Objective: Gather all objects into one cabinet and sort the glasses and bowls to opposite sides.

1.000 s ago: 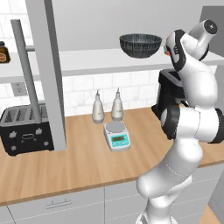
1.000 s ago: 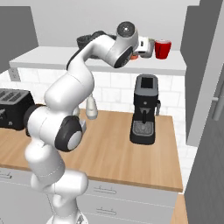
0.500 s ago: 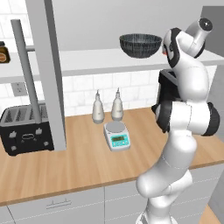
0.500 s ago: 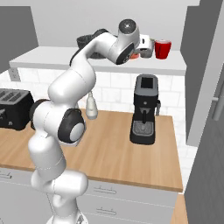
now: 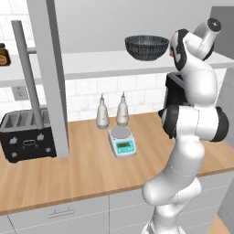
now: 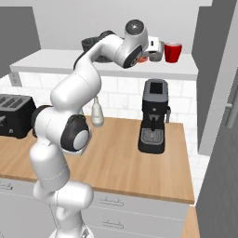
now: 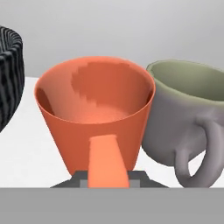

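Orange is the cup right in front of your gripper. It is smooth, round, wide at the top and narrow at the bottom. Its handle points at the camera, and the dark fingertips sit close on each side of that handle, pinching it.

You can count 3 cups. 1 is orange, 1 is grey and 1 is red. The grey cup has a curved handle and stands just beside the orange one, on its right in the hand view. The red cup stands on the white cabinet shelf, past the gripper.

You have 1 bowl. It is wide, round and dark, with a woven mesh look, and it sits on the same shelf.

Down on the wooden counter you can see 2 white bottles, 1 small scale, 1 black toaster and 1 black coffee machine.
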### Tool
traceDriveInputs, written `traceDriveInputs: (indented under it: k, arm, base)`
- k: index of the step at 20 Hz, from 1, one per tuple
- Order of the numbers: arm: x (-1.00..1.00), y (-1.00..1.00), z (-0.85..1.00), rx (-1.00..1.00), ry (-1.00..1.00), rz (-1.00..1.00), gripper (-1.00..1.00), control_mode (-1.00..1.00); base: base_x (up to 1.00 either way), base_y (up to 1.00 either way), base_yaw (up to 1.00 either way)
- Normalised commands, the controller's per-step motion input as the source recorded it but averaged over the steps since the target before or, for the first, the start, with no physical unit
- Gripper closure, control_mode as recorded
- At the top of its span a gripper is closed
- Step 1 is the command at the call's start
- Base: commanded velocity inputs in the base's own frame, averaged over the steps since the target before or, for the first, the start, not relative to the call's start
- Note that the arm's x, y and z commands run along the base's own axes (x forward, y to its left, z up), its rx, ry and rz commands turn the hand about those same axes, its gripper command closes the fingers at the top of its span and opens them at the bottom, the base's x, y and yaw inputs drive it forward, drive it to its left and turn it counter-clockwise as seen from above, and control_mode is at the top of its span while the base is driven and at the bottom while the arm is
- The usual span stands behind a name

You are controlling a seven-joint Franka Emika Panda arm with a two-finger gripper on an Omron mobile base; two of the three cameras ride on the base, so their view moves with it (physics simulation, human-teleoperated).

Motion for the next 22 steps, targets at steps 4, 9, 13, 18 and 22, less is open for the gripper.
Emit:
traceDriveInputs:
  k: [4,9,13,18,22]
  arm:
    - [0.00,0.00,0.00,0.00,0.00,-0.01,-1.00,-1.00]
    - [0.00,0.00,0.00,0.00,-0.02,0.00,-1.00,-1.00]
    - [0.00,0.00,0.03,0.00,-0.02,0.00,-1.00,-1.00]
    - [-0.44,0.00,0.10,0.00,-0.08,0.00,-1.00,-1.00]
    - [-0.88,0.00,0.14,0.00,-0.09,0.00,-1.00,-1.00]
  base:
    - [0.00,0.00,0.00]
    - [0.00,0.00,0.00]
    - [0.00,0.00,0.00]
    - [0.00,0.00,0.00]
    - [0.00,0.00,0.00]
